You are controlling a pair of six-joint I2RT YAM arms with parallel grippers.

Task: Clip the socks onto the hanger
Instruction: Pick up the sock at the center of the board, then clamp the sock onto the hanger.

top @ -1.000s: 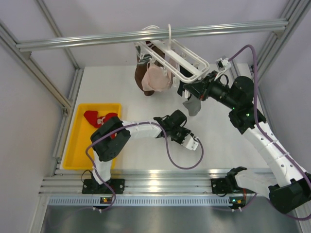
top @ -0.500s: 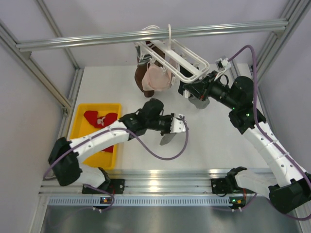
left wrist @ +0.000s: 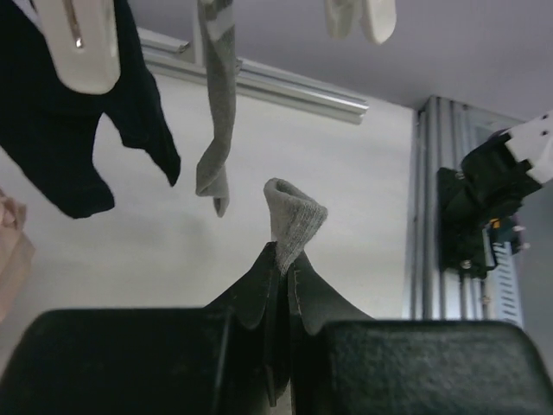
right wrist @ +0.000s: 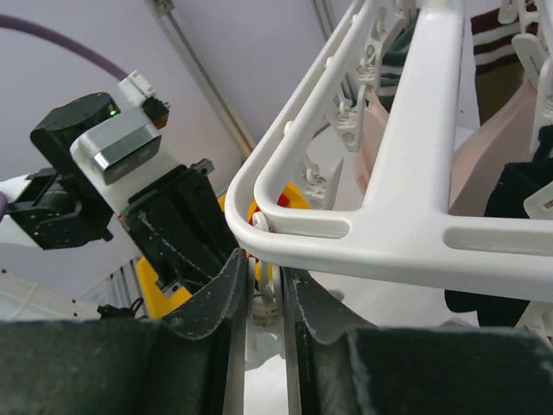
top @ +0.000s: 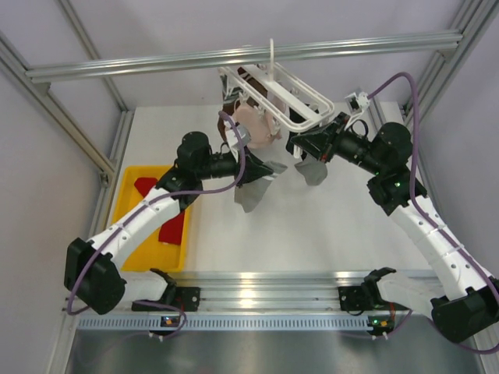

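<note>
**Grey sock [left wrist: 294, 220] held up by the left gripper, above the table's [top: 343, 218] far edge, mid-width.**
The left gripper [left wrist: 283, 259] is pinched tight on the grey sock: a short tuft pokes past its fingertips and the rest hangs limp below. The right gripper [right wrist: 266, 281] is narrow, squeezing a peg [right wrist: 264, 304] on the hanger. The sock looks light and floppy, not slippery, so that tuft is probably the part to feed into the peg.

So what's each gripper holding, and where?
Left gripper pinches a grey sock near one end; right gripper pinches a white clip below the hanger's corner.
</note>
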